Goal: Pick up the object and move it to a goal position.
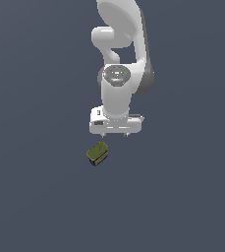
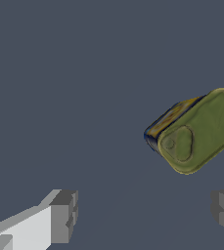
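The object [image 1: 98,153] is a small boxy block with an olive-green top and yellow and dark blue sides. It lies on the flat grey surface, just below and slightly toward the exterior view's left of my gripper [image 1: 115,134]. My gripper hangs above the surface, apart from the block. In the wrist view the block [image 2: 196,132] shows its olive top with a pull tab, and my gripper [image 2: 145,212] is open, its two grey fingertips [image 2: 63,215] spread wide with nothing between them.
The white arm [image 1: 121,59] rises behind the gripper. A plain grey surface [image 1: 35,197] lies all around the block.
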Controlling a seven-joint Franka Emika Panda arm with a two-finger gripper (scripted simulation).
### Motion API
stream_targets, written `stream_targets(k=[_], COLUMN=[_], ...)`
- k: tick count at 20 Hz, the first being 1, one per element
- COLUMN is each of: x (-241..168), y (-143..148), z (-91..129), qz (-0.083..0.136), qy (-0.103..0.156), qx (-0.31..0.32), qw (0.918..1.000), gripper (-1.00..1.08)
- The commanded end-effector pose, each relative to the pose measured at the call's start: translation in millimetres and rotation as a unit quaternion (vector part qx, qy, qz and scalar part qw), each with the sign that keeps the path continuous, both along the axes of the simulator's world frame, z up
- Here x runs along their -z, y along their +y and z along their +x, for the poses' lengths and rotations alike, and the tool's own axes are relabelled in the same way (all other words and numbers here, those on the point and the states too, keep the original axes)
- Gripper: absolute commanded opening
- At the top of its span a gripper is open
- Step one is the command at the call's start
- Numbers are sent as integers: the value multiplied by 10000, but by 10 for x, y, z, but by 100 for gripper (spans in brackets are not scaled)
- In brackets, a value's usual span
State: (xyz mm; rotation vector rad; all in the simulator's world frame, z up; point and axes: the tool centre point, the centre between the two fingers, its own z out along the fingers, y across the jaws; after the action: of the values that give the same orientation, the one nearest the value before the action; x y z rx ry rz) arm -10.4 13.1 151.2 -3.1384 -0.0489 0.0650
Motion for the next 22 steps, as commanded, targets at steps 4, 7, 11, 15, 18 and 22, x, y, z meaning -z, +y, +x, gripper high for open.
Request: stream_targets(k=[4, 7, 11, 15, 18, 22], x=[-53, -190, -252, -237, -223, -180], y=[2, 7, 10, 4, -14, -59], z=[24, 83, 108, 107, 117, 139], qz=[-1, -1, 0, 1, 2, 4], qy=[-32, -116, -153, -147, -148, -148], qx=[24, 87, 116, 141, 248, 508], qw=[10000, 9999, 9998, 9998, 9996, 9986], gripper=[100, 100, 100, 100, 100, 100])
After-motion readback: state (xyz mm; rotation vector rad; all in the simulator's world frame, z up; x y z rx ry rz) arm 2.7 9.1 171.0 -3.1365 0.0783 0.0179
